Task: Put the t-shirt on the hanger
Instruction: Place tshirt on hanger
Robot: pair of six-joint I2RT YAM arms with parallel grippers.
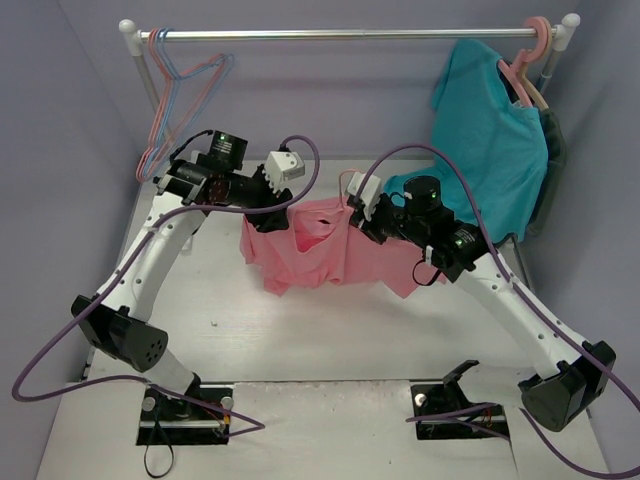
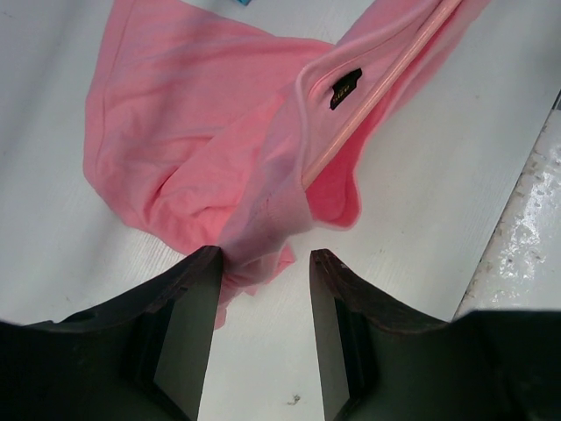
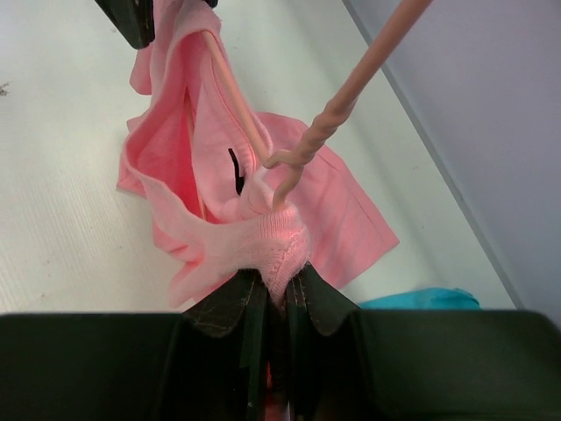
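The pink t-shirt (image 1: 320,255) hangs bunched between my two grippers above the table. The thin pink hanger (image 2: 377,96) lies inside its neck opening, beside the black label. In the right wrist view the hanger's twisted neck and hook (image 3: 329,118) rise out of the collar. My right gripper (image 3: 279,281) is shut on the collar of the t-shirt (image 3: 263,237); it shows in the top view (image 1: 358,210). My left gripper (image 2: 263,259) is open, with a fold of the t-shirt (image 2: 175,158) touching its left fingertip (image 2: 206,263). It sits at the shirt's left end (image 1: 288,200).
A clothes rail (image 1: 340,34) spans the back. Thin pink and blue hangers (image 1: 170,100) hang at its left end. A teal t-shirt (image 1: 490,150) hangs on a thick pink hanger (image 1: 530,50) at the right, close behind my right arm. Purple walls stand on both sides.
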